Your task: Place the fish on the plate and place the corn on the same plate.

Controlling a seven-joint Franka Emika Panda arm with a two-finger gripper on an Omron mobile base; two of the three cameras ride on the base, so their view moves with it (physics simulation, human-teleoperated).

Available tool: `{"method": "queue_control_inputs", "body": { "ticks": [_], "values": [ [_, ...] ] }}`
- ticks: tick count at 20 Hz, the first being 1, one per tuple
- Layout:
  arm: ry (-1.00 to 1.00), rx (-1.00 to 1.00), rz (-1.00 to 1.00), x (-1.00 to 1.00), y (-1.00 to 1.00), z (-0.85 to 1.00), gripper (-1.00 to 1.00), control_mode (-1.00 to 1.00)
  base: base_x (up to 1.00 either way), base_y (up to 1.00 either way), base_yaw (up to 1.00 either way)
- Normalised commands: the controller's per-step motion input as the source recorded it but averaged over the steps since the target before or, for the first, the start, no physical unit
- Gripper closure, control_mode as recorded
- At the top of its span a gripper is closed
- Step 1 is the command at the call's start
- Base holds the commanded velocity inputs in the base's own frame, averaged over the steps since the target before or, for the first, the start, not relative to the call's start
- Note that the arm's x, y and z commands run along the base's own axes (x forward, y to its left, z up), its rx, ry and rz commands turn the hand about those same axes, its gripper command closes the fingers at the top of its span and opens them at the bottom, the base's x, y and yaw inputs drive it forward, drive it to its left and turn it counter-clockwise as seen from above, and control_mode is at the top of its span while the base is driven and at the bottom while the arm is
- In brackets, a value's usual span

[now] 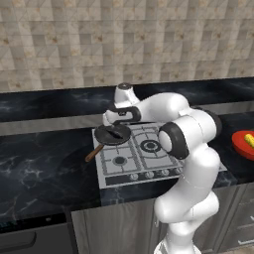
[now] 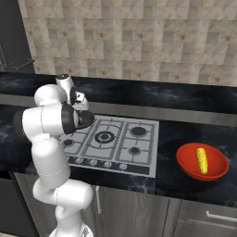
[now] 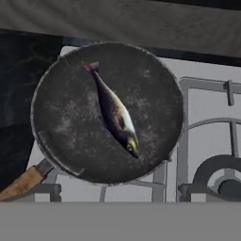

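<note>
The fish [image 3: 115, 113], dark grey with a reddish tail, lies diagonally in the black frying pan [image 3: 66, 122] on the stove's back left burner. In the left base view my gripper [image 1: 119, 121] hangs just above that pan [image 1: 105, 137], pointing down, and nothing is held in it. From the right base view the gripper [image 2: 81, 104] is partly hidden behind my arm. The yellow corn [image 2: 202, 160] lies in the red bowl [image 2: 185, 162] on the counter right of the stove; the left base view has the corn [image 1: 249, 141] at its right edge. The plate is out of view.
The grey gas stove [image 2: 115, 143] has several burners and a row of knobs along its front. The pan's wooden handle [image 1: 93, 154] sticks out to the front left over the dark marble counter [image 1: 44, 163]. A tiled wall runs behind.
</note>
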Motion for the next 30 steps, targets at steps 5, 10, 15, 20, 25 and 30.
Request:
{"method": "queue_control_inputs", "body": {
  "ticks": [5,10,15,20,25,30],
  "values": [
    [0.00,0.00,0.00,0.39,0.08,-0.28,-1.00,-1.00,0.00,0.00,0.00],
    [0.00,0.00,0.00,0.35,0.14,-0.31,-1.00,-1.00,0.00,0.00,0.00],
    [0.00,0.00,0.00,0.30,0.09,-0.31,-1.00,-1.00,0.00,0.00,0.00],
    [0.00,0.00,0.00,0.19,0.01,-0.29,-1.00,-1.00,0.00,0.00,0.00],
    [0.00,0.00,0.00,0.18,0.00,-0.25,-1.00,-1.00,0.00,0.00,0.00],
    [0.00,0.00,0.00,0.12,0.00,-0.25,-1.00,-1.00,0.00,0.00,0.00]
  ]
}}
